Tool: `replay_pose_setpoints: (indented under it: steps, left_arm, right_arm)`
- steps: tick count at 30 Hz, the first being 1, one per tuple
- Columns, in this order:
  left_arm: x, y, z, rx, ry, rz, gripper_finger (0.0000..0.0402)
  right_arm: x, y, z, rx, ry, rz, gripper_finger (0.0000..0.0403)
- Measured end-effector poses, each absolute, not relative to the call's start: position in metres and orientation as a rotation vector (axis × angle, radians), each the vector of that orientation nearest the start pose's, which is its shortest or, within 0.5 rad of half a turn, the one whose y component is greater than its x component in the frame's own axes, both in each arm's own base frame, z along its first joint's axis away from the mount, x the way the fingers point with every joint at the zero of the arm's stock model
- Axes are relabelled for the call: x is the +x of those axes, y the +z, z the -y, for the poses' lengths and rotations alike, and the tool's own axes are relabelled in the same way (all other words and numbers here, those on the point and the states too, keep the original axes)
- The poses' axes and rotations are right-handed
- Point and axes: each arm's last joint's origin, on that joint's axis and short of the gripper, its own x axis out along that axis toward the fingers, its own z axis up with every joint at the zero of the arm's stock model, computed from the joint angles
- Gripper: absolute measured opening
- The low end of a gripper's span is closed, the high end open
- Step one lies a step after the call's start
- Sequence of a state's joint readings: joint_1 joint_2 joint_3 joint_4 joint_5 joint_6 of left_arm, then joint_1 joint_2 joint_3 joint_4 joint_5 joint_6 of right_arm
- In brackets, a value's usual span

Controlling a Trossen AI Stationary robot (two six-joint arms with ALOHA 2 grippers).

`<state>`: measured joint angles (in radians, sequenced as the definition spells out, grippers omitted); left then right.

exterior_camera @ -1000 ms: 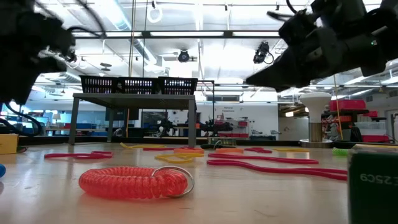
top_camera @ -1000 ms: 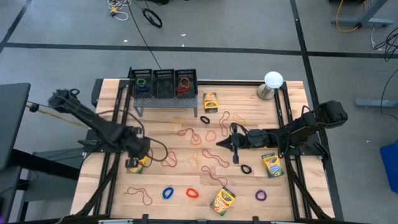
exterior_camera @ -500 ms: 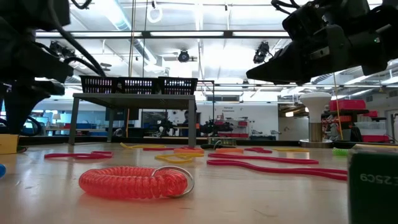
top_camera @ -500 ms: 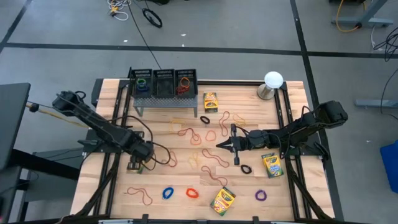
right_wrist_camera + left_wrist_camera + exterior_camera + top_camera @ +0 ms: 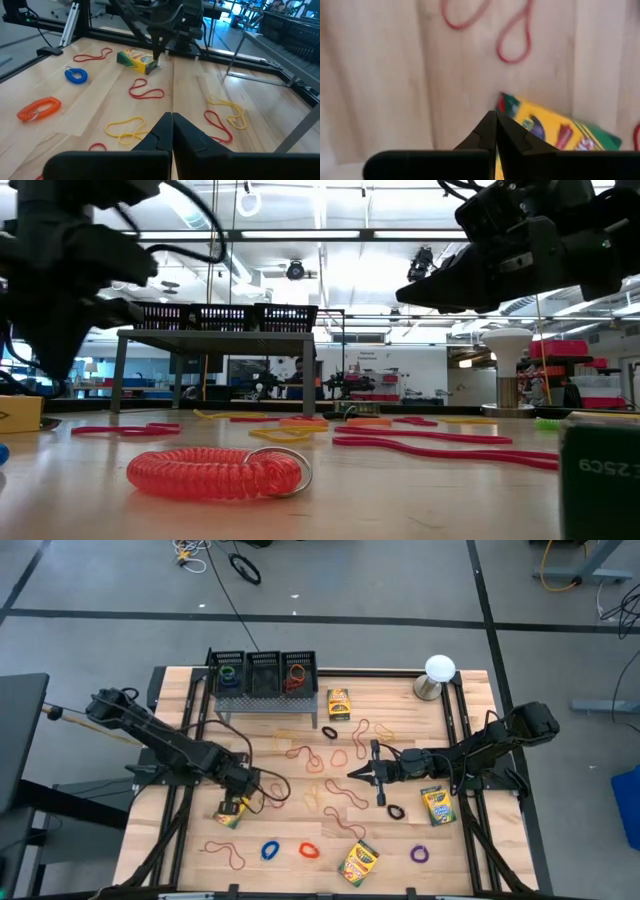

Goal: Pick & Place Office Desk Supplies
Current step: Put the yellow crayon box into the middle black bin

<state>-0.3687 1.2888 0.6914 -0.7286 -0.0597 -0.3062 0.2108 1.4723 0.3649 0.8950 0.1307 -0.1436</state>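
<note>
- The crayon box (image 5: 229, 812) nearest the left arm lies flat on the table (image 5: 400, 690), near its left edge, with red rubber-band loops (image 5: 512, 37) just beyond it; it looks set down at a slant, not tidied.
- The left hand (image 5: 241, 796) is right at that box, its fingers closed tip to tip with nothing between them; in the left wrist view the closed tips point at the box's edge rather than straddling it — so I judge the box is not gripped.
- A second ago this hand was over the same box and stood open; since then it has shut, and the box has shifted a little toward the table's front edge, which suggests a missed or slipped grasp.
- Other supplies lie scattered: more crayon boxes (image 5: 359, 861), a red coiled band (image 5: 218, 472), blue and purple loops along the front, tan and red loops in the middle.
- The black bins (image 5: 264, 673) on a raised rack at the back — likely the goal — already hold a few loops.
- The right hand (image 5: 362, 773) hangs over the middle of the table, closed and empty; it has not moved.
- The white-topped metal stand sits at the back right, apart from everything.
</note>
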Motion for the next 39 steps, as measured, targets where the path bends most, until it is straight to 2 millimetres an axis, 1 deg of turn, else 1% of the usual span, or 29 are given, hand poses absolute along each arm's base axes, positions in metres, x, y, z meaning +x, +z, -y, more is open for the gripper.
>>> replay_pose_setpoints:
  steps: [2,4,9,13,15,17,19,21,25,29,32,34,39]
  left_arm:
    - [0.195,0.178,0.071,0.015,-0.044,-1.314,0.0015]
    - [0.195,0.179,0.072,0.008,-0.078,-1.33,0.0034]
    - [0.184,0.174,0.07,-0.003,-0.117,-1.446,0.0107]
    - [0.18,0.163,0.07,-0.026,-0.157,-1.449,0.0157]
    - [0.18,0.159,0.07,-0.023,-0.179,-1.433,0.0169]
    - [0.18,0.157,0.07,-0.016,-0.187,-1.419,0.0171]
    - [0.18,0.155,0.068,-0.013,-0.191,-1.411,0.0163]
    - [0.18,0.153,0.066,-0.029,-0.192,-1.407,0.0146]
    - [0.18,0.149,0.063,-0.067,-0.231,-1.404,0.01]
    - [0.182,0.149,0.064,-0.047,-0.277,-1.374,0.0051]
    - [0.183,0.152,0.064,-0.026,-0.274,-1.379,0.0013]
    - [0.185,0.157,0.063,0.012,-0.234,-1.381,0.0007]
    - [0.191,0.178,0.066,0.131,-0.163,-1.381,0.0004]
  right_arm:
    - [0.247,0.154,-0.049,-0.179,0.095,-0.202,0.0005]
    - [0.247,0.154,-0.049,-0.179,0.095,-0.202,0.0005]
    - [0.247,0.154,-0.049,-0.179,0.095,-0.203,0.0005]
    - [0.247,0.154,-0.049,-0.183,0.095,-0.203,0.0005]
    - [0.247,0.154,-0.049,-0.183,0.096,-0.203,0.0005]
    - [0.247,0.154,-0.049,-0.183,0.095,-0.203,0.0005]
    - [0.247,0.154,-0.049,-0.183,0.095,-0.203,0.0005]
    - [0.247,0.154,-0.049,-0.183,0.096,-0.203,0.0005]
    - [0.247,0.153,-0.049,-0.183,0.095,-0.204,0.0005]
    - [0.247,0.153,-0.049,-0.183,0.095,-0.204,0.0005]
    - [0.247,0.153,-0.049,-0.183,0.095,-0.204,0.0005]
    - [0.247,0.153,-0.049,-0.187,0.096,-0.204,0.0005]
    - [0.247,0.154,-0.049,-0.19,0.096,-0.203,0.0005]
